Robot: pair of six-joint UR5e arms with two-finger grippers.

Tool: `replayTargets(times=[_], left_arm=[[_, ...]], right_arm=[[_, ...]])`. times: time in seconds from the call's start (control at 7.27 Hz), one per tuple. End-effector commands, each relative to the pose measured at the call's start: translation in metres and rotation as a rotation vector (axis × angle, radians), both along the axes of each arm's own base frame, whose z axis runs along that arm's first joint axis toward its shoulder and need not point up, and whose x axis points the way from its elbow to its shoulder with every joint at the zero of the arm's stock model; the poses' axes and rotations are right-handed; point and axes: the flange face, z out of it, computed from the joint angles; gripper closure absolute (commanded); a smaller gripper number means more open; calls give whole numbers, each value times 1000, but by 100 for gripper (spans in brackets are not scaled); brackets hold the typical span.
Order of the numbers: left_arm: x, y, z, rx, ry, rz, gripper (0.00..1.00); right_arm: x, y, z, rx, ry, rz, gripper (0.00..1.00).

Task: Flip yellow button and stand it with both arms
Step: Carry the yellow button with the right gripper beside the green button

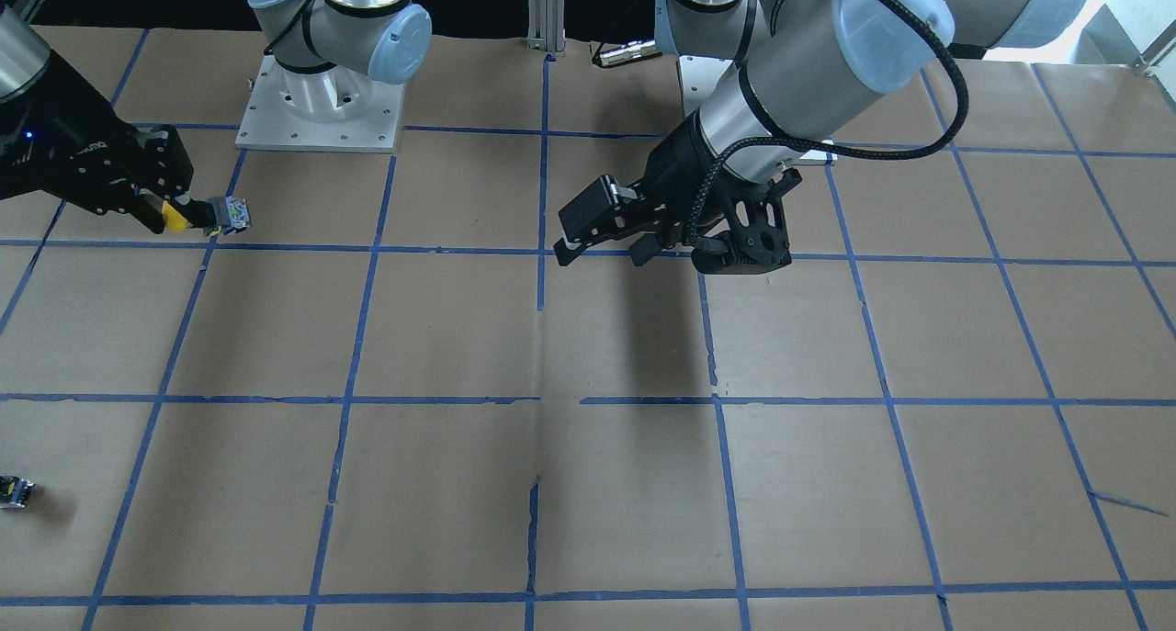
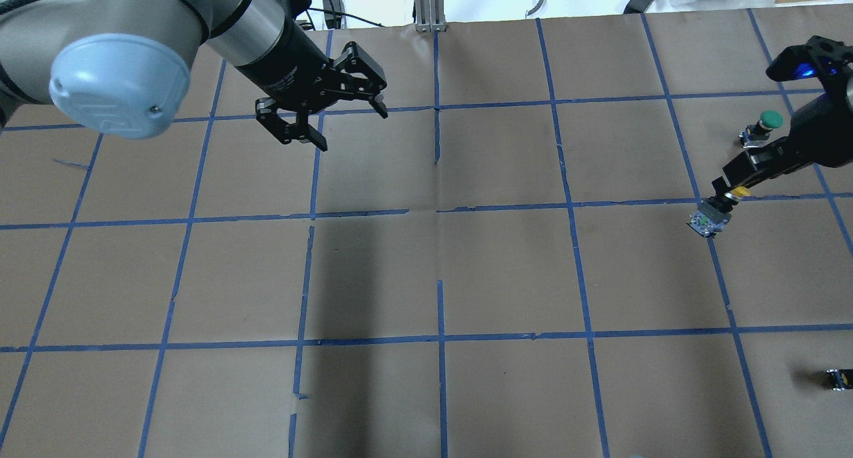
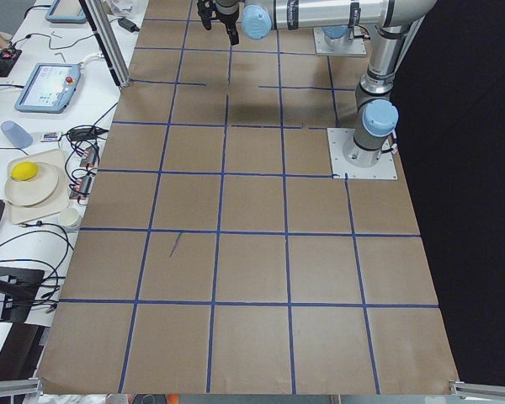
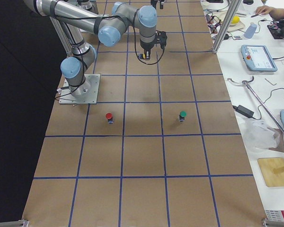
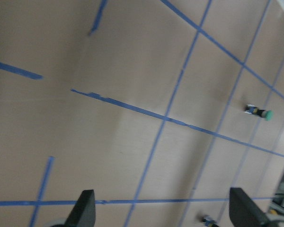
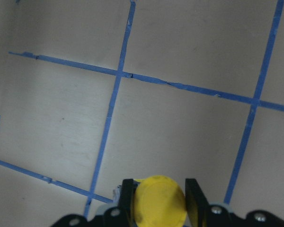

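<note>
My right gripper [image 2: 726, 197] is shut on the yellow button [image 2: 708, 221] and holds it clear above the table at the right side. Its fingers clamp just under the yellow cap [image 1: 173, 216], and the grey and black body [image 1: 230, 214] sticks out past the fingertips. In the right wrist view the cap [image 6: 158, 208] sits between the two fingers [image 6: 128, 191] and hides the body. My left gripper [image 2: 350, 125] is open and empty. It hovers over the table's far middle-left, well apart from the button, and shows in the front view [image 1: 597, 250] too.
A green-capped button [image 2: 766, 123] stands upright just beyond my right gripper. A red-capped button [image 4: 109, 116] stands near the right arm's base. That button's small black switch block [image 2: 838, 378] stands at the near right edge. Brown paper with a blue tape grid [image 2: 440, 278] covers the table.
</note>
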Motion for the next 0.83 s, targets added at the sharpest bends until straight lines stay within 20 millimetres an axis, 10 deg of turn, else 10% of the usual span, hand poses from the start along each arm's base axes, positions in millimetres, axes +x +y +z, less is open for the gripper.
replayTargets(times=[0.0,0.69], left_arm=[[38,20,19,12,-256,-145,0],[68,25,51,-55,-320,-155,0]], right_arm=[[-48,13,-28,-126,69,238,84],[-144,5,-101,-262,78,578,84]])
